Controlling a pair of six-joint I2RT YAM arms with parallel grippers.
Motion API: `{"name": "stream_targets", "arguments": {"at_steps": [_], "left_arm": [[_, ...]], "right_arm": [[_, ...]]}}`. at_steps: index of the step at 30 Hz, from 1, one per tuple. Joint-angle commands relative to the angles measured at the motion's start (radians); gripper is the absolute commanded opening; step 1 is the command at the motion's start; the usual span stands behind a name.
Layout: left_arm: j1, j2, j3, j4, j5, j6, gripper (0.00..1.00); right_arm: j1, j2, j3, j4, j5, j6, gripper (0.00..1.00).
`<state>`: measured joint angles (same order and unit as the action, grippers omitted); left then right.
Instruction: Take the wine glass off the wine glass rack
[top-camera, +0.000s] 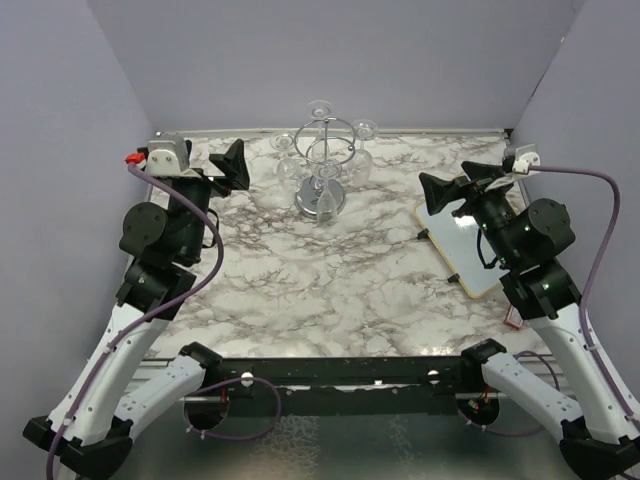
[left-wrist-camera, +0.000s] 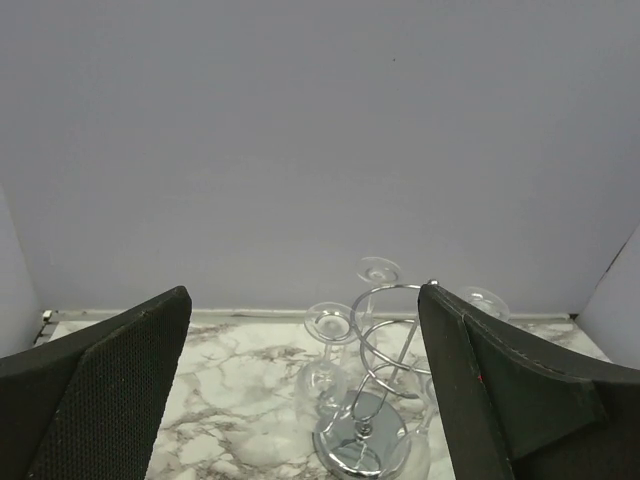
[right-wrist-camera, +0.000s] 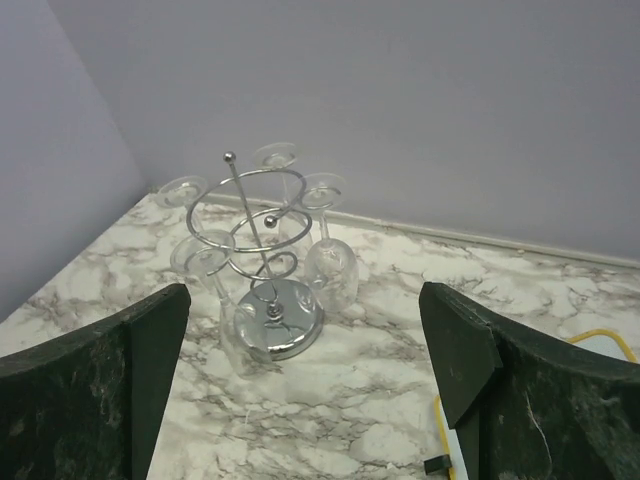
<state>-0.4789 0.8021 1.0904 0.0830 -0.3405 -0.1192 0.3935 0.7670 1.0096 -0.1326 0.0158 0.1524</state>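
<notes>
I have the wine glass rack (top-camera: 321, 196) standing at 12 o'clock on the marble worktop (top-camera: 330, 290), close to the back wall. At least 3 clear glasses hang from its ring arms, bowls down and feet up, so a glass only comes free by sliding its stem out through the gap in its ring, not by lifting straight up. The wine glass (right-wrist-camera: 331, 268) nearest my right camera hangs on the 3 o'clock side of the post, untouched. The left gripper (top-camera: 233, 166) hovers at 9 o'clock of the rack and the right gripper (top-camera: 452, 181) at 3 o'clock, above a white board (top-camera: 470, 250). Both sets of jaws are spread wide and empty and aimed at the rack. I judge that nothing is grasped yet, and the chrome base could skid if I tug sideways.
</notes>
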Motion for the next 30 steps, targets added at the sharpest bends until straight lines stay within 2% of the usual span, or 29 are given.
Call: {"name": "stream_targets", "arguments": {"at_steps": [1, 9, 11, 16, 25, 30], "left_arm": [[-0.03, 0.002, -0.026, 0.003, -0.054, 0.074, 0.99], [-0.087, 0.006, -0.074, -0.003, -0.123, 0.179, 0.99], [-0.099, 0.007, -0.085, -0.005, -0.14, 0.098, 0.99], [-0.124, 0.008, -0.105, -0.007, -0.181, 0.082, 0.99], [-0.145, 0.016, -0.126, -0.011, -0.231, 0.056, 0.99], [-0.148, 0.02, -0.129, -0.011, -0.251, 0.047, 0.99]], "right_arm": [[0.01, 0.02, -0.029, 0.006, 0.023, 0.029, 1.0], [0.025, 0.068, -0.081, 0.011, 0.029, 0.148, 1.0], [0.027, 0.077, -0.098, 0.023, -0.006, 0.171, 1.0], [0.036, 0.085, -0.171, 0.077, -0.125, 0.213, 1.0], [0.046, 0.097, -0.381, 0.296, -0.169, 0.55, 0.99], [0.048, 0.198, -0.393, 0.415, -0.237, 0.722, 1.0]]}}
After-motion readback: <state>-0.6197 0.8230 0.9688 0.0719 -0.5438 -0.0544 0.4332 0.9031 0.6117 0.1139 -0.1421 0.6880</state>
